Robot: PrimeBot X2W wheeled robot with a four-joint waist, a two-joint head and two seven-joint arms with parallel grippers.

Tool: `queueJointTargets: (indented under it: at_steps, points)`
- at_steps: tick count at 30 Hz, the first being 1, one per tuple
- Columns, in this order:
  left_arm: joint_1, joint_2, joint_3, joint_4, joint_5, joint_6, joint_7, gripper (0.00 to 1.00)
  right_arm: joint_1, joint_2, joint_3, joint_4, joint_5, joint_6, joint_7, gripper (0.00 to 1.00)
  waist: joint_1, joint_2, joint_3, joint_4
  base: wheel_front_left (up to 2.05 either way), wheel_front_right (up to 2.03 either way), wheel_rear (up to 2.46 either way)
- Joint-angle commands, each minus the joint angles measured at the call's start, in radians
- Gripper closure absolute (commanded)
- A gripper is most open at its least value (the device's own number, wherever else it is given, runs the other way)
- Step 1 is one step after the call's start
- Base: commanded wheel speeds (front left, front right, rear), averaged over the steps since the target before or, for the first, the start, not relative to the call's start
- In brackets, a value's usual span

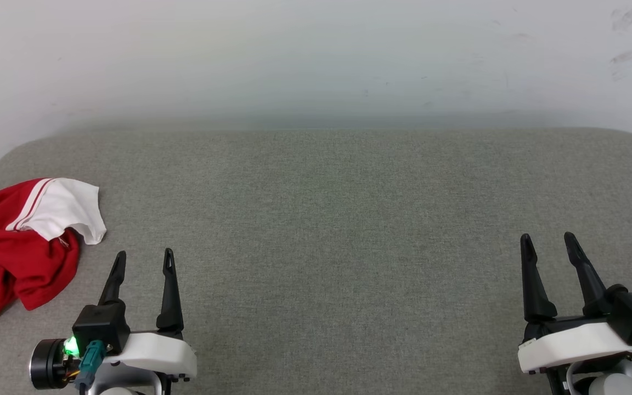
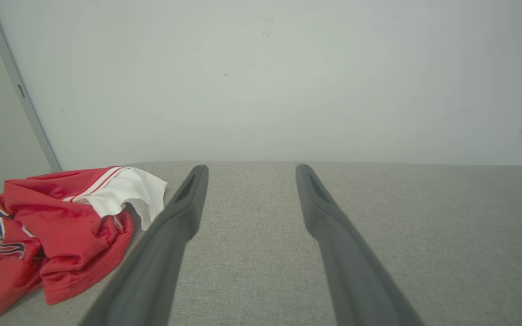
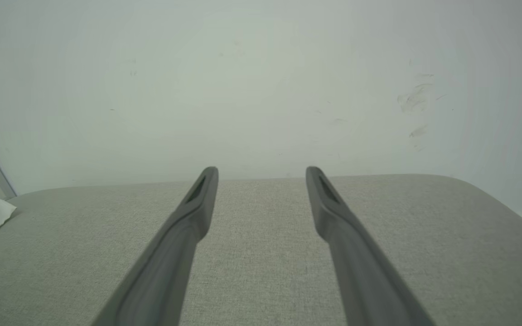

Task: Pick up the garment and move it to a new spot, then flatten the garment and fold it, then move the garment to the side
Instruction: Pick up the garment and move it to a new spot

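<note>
Lying crumpled at left edge of grey fabric desk (image 1: pixel 321 219): garment (image 1: pixel 9 247), red, white sleeve. Left gripper (image 1: pixel 145 254), right gripper (image 1: pixel 547 237): jaws apart, clear of garment.

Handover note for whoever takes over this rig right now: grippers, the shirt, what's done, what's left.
Left gripper: open, empty, just right of the jersey T-shirt, not touching it.
Right gripper: open, empty, over the far right of the grey cushioned surface.
The jersey T-shirt lies crumpled at the surface's left edge.
Done: nothing yet. Left: pick up, move, flatten, fold, set aside.
</note>
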Motion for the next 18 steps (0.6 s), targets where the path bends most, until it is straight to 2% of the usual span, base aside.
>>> queueJointTargets:
  at_steps: [1, 12, 18]
  points:
    - [-0.007, -0.001, 0.003, 0.004, 0.007, -0.004, -0.003, 0.00, -0.004, 0.002, 0.001, -0.001, -0.003, -0.001, -0.002, 0.00, 0.0000, 0.0000, 0.000, 0.001, 0.00, 0.00, 0.00]
    - [-0.009, -0.005, 0.008, 0.015, 0.015, -0.006, -0.003, 0.00, -0.004, 0.002, 0.002, 0.002, -0.008, -0.001, -0.002, 0.00, 0.0000, 0.0000, -0.001, 0.005, 0.00, 0.00, 0.00]
    - [-0.016, -0.005, 0.009, 0.019, 0.017, -0.007, -0.003, 0.00, 0.004, 0.002, 0.002, 0.001, -0.016, -0.001, -0.002, 0.00, 0.0000, 0.0000, -0.002, 0.029, 0.00, 0.00, 0.00]
